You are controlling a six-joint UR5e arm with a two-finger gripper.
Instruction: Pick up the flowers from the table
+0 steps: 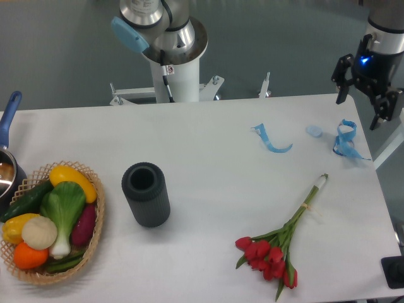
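The flowers (278, 243) are seen lying flat on the bench (208, 158), near the right front edge, pale stem ends pointed toward the far right. The end effector (368, 104) is held high over the far right corner, fingers apart and empty, seemingly so the stems can be approached.

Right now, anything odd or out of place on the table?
Two curled blue strips and a small pale blue cap lie loose on the table near the far right corner, like scraps. The flowers lie flat, intact. The gripper hangs open above that corner, holding nothing.
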